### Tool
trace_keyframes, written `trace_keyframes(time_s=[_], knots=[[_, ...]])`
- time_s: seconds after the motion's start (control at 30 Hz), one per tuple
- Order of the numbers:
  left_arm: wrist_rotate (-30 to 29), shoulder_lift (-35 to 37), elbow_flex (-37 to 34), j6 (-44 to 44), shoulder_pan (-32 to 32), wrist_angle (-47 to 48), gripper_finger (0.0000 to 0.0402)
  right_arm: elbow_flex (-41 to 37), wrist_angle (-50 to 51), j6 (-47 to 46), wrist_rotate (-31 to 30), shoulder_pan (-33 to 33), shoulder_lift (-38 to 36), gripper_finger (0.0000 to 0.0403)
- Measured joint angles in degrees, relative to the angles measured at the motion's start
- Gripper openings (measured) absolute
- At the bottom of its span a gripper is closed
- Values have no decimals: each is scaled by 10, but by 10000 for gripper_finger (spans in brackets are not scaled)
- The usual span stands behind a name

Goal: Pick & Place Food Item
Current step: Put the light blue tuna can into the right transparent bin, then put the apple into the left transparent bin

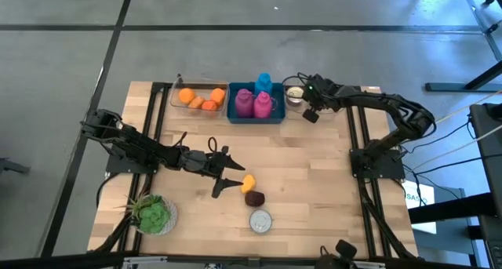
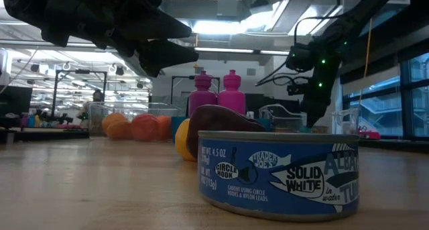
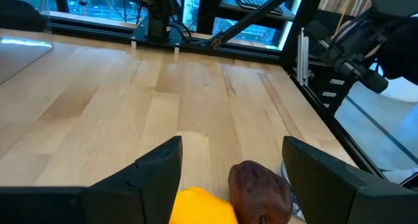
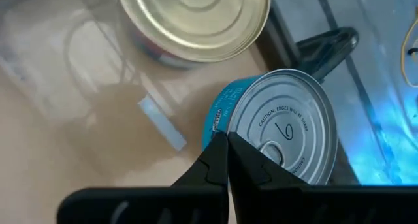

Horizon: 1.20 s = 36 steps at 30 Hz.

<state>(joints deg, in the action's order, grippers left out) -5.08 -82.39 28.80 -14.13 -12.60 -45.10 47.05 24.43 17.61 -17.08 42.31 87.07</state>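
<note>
Out on the bare wood near the table's front, the left gripper (image 1: 233, 176) hovers with fingers spread wide, holding nothing, just beside the yellow food item (image 1: 248, 182). A dark brown piece (image 1: 253, 198) and a tuna can (image 1: 260, 220) sit close by. Over by the back bins, the right gripper (image 4: 227, 160) is pinched closed above a second can (image 4: 284, 123).

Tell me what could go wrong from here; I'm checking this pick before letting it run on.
The open left gripper hovers by the yellow food item, which sits right against the dark brown item. Closing here could catch or shove both. The tuna can lies just beyond and might get bumped. The right gripper, shut, waits over cans at the table's far edge.
</note>
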Motion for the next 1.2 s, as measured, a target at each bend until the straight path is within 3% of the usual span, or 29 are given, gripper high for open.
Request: trace_keyframes(time_s=[0.5, 0.67, 1.2], knots=[[-5, 0, 0, -2, 1, -1, 255, 0, -21, 13, 4, 14, 7, 0], [-5, 0, 0, -2, 1, -1, 255, 0, -22, 20, 44, 14, 7, 6], [-5, 0, 0, -1, 1, -1, 255, 6, -18, 10, 45, 14, -3, 134]])
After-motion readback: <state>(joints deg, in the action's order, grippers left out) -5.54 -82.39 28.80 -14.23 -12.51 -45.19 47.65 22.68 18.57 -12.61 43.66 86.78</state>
